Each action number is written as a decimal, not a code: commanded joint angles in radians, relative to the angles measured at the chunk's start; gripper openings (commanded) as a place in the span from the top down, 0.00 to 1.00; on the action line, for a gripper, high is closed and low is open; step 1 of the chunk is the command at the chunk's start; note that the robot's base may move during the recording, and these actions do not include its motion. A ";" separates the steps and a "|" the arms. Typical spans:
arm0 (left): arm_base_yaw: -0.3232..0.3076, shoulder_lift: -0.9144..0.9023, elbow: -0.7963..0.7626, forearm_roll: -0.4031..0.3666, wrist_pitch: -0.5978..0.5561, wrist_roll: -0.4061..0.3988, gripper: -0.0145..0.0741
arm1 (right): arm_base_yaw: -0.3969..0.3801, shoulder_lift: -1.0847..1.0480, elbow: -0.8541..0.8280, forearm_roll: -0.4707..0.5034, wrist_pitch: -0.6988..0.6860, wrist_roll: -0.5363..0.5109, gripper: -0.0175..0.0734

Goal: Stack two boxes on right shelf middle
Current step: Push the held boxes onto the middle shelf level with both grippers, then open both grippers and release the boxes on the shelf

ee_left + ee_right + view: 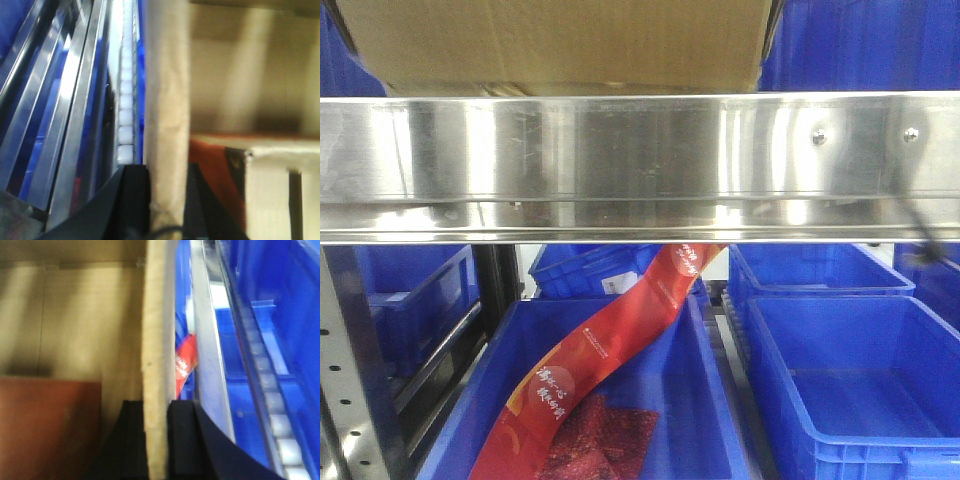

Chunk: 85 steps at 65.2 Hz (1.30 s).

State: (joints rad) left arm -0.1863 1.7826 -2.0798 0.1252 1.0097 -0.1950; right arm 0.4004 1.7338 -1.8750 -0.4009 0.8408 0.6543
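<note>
The box sat above the shelf rail. The left tool pinched its left wall; the right tool pinched its right wall. Blue bins stood below.

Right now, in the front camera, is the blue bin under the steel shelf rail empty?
No. The blue bin below the shelf rail holds a long red printed package leaning across it.

Brown cardboard box sat upright on shiny steel shelf, just behind front rail, left-centre.
</note>
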 commanded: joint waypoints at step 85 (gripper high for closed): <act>-0.176 -0.228 0.258 0.240 -0.106 -0.315 0.96 | -0.050 -0.147 0.109 0.140 -0.176 -0.339 0.99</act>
State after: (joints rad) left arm -0.3327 1.5926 -1.8982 0.2791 0.9858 -0.4313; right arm 0.3741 1.6348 -1.8305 -0.2754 0.7626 0.3270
